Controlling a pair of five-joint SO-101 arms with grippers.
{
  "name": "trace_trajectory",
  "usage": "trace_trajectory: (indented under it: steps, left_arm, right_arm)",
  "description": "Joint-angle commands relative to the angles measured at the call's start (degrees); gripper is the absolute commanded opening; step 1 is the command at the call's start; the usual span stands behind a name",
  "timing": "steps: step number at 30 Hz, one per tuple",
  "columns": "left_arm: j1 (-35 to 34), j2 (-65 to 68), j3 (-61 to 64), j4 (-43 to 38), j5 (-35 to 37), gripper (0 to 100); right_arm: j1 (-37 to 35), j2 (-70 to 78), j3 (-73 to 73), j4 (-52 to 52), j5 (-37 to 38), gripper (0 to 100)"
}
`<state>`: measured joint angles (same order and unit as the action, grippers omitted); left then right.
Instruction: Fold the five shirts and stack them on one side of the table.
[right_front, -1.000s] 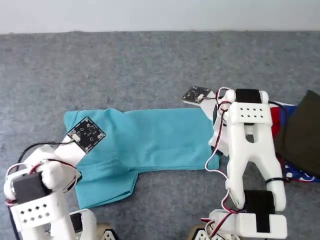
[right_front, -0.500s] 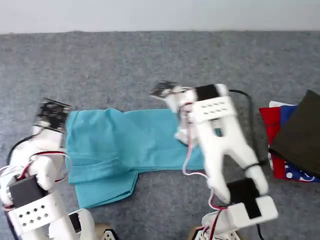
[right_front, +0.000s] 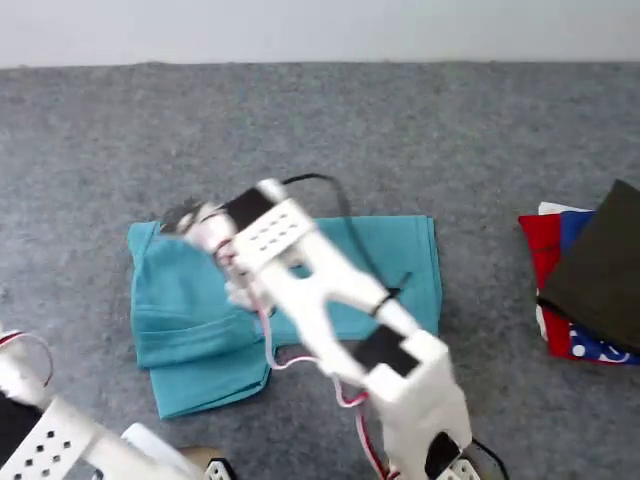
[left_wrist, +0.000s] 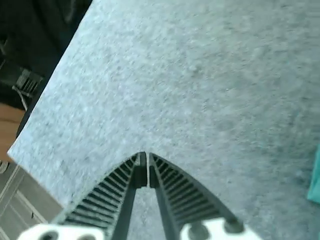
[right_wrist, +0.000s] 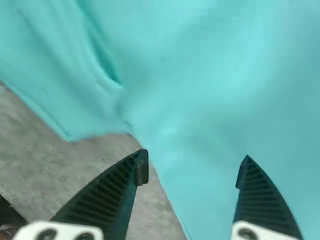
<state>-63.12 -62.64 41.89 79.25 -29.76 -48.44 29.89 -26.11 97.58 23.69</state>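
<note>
My left gripper (left_wrist: 146, 167) is clenched on nothing above the grey table (right_front: 420, 130). My right gripper (right_wrist: 193, 165) hangs released over the teal shirt (right_front: 180, 300). The shirt lies mid-table with its long axis left to right, and the right arm crosses it. A folded stack (right_front: 590, 280) sits well apart at the right edge.

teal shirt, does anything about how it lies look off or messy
Yes. The teal shirt is not a neat rectangle: its left end is rumpled, and a flap sticks out past the near edge there. The dark shirt atop the pile at the right also sits tilted.
</note>
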Motion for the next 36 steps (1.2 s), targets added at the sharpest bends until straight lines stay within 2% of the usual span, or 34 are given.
trace_trajectory:
  steps: [1,8,18,23,31,36]
  left_arm:
    - [-2.64,-0.62,-1.98,-0.79,0.09,1]
    - [-3.34,-0.62,-1.98,-0.53,0.18,1]
    - [-2.9,-0.62,-1.98,-0.53,0.35,1]
    - [-3.16,-0.62,-0.48,-0.79,0.35,1]
    - [-3.25,-0.62,0.4,-0.88,0.26,1]
    - [-3.16,-0.62,0.31,-0.88,0.18,1]
  right_arm:
    - [-3.74,3.74,-8.79,2.68,-0.62,27.5]
    - [-6.9,8.13,-17.23,4.79,-0.62,25.6]
    - [-10.42,9.71,-17.23,3.82,-0.62,25.5]
    - [-9.89,13.93,-17.23,3.74,-0.62,24.9]
    - [-9.63,14.55,-21.36,4.18,-0.26,1.7]
    - [-9.01,14.55,-27.96,5.14,-0.26,1.0]
